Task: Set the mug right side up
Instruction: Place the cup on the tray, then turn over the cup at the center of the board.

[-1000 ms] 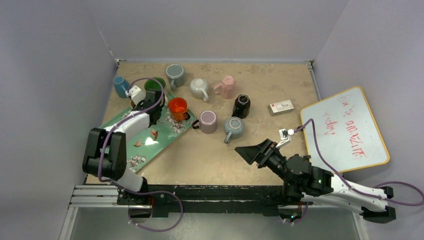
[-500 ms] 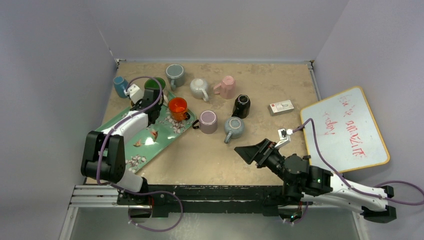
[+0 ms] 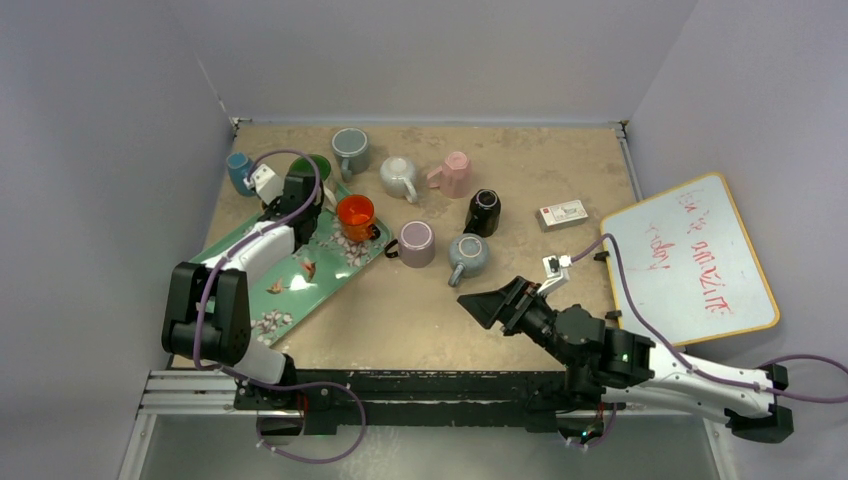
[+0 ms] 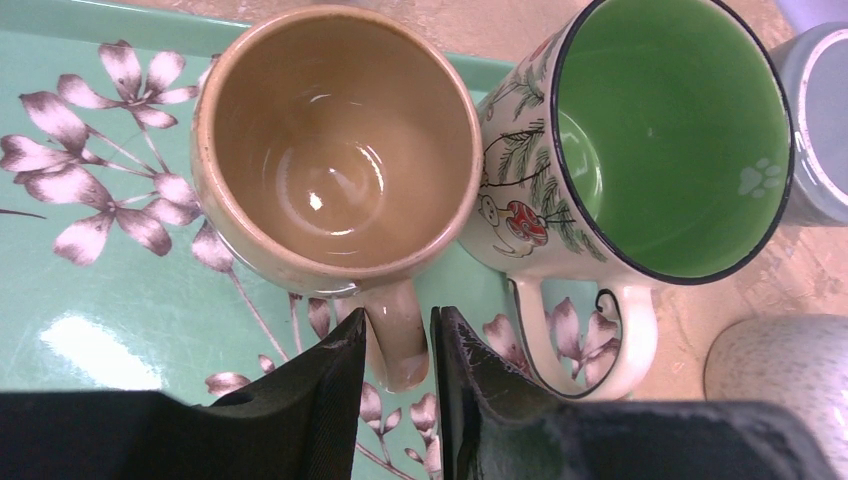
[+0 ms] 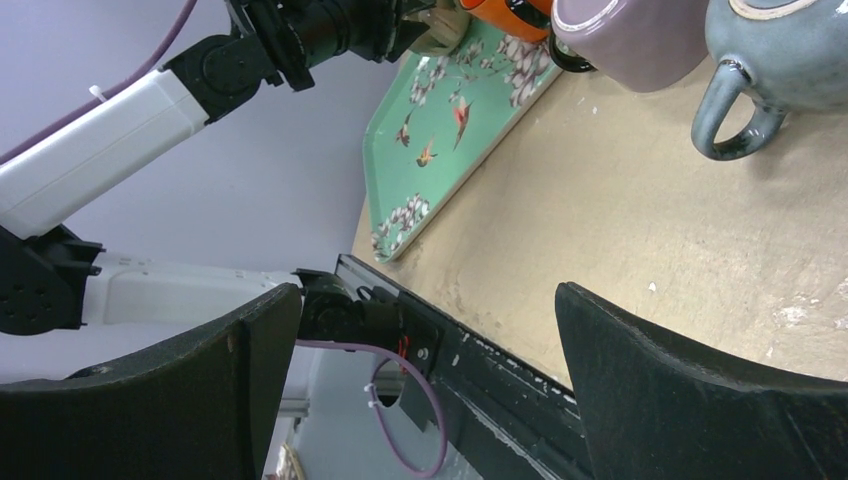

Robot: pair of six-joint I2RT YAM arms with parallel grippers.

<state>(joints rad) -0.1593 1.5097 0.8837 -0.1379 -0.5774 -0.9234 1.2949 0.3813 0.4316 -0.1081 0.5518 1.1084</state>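
Note:
A tan mug (image 4: 335, 140) stands upright, mouth up, on the green flowered tray (image 4: 90, 310). My left gripper (image 4: 400, 350) is part open round its handle, with one finger (image 4: 320, 390) on each side. In the top view the left gripper (image 3: 298, 195) is over the far end of the tray (image 3: 290, 290) and hides the mug. My right gripper (image 3: 490, 305) is open and empty, above the table's near edge; its jaws stand wide apart in the right wrist view (image 5: 430, 370).
A green-lined mug (image 4: 660, 130) stands against the tan mug. An orange mug (image 3: 355, 215) is on the tray, a blue one (image 3: 240, 170) behind it. Several mugs stand mid-table, among them a mauve one (image 3: 415, 243) and a grey one (image 3: 468, 255). A whiteboard (image 3: 690, 260) lies at the right.
My left gripper has moved a little farther back over the tray's far end. My right gripper has shifted slightly left and forward, still open.

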